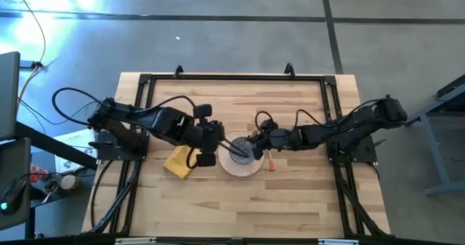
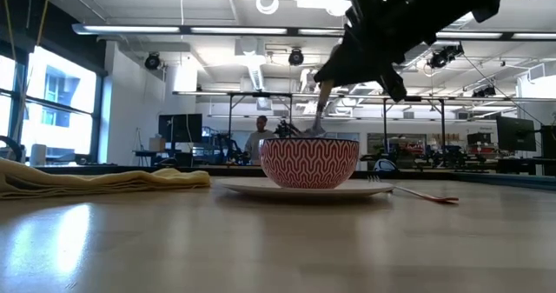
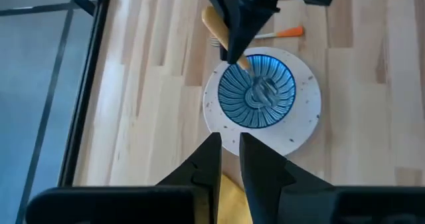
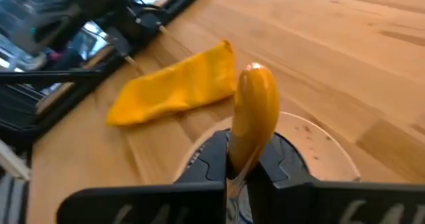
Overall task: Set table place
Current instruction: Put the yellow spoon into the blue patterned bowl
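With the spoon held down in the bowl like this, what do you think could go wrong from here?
1. The right gripper is shut on the spoon, whose metal end sits inside the bowl. A sideways pull might tip the bowl or drag it across the plate.
2. The left gripper hovers right at the plate's edge, so the two arms could touch.
3. The fork lies against the plate's far rim; a shifting plate may nudge it.

Two dark jointed arms, looping black cables
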You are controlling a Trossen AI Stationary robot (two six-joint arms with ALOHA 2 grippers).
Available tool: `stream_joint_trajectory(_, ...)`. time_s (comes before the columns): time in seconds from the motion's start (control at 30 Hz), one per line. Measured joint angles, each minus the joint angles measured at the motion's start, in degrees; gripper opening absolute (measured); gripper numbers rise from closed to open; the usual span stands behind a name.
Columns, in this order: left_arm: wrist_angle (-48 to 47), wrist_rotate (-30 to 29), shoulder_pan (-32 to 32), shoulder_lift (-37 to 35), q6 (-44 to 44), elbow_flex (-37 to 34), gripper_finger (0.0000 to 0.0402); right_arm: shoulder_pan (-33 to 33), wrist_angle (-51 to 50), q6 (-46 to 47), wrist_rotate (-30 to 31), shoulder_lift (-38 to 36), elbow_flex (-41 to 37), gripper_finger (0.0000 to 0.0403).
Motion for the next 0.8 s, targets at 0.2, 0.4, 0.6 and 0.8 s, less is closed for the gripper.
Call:
stream_joint_trajectory(0.2, 0.67, 0.05, 0.15, -0.03, -0.04, 0.00, 0.0042, -1.02, -4.09, -0.01, 1.21, 0.00, 0.00, 0.0001)
stream_joint_trajectory(0.4, 0.85, 0.16, 0.13, -0.01, -0.04, 0.00, 0.0041, -1.10, -5.00, 0.61, -0.77, 0.03, 0.00, 0.0004)
stream_joint_trajectory(0.6, 1.85, 0.09, 0.15, -0.01, -0.02, 0.00, 0.0040, -1.17, -4.51, 2.25, -0.72, 2.63, 0.20, 0.0005)
stream_joint_trajectory(0.8, 1.99, 0.05, 0.15, 0.01, -0.02, 0.00, 0.0040, -1.12, -3.20, 0.49, -1.75, 3.31, 0.18, 0.0029)
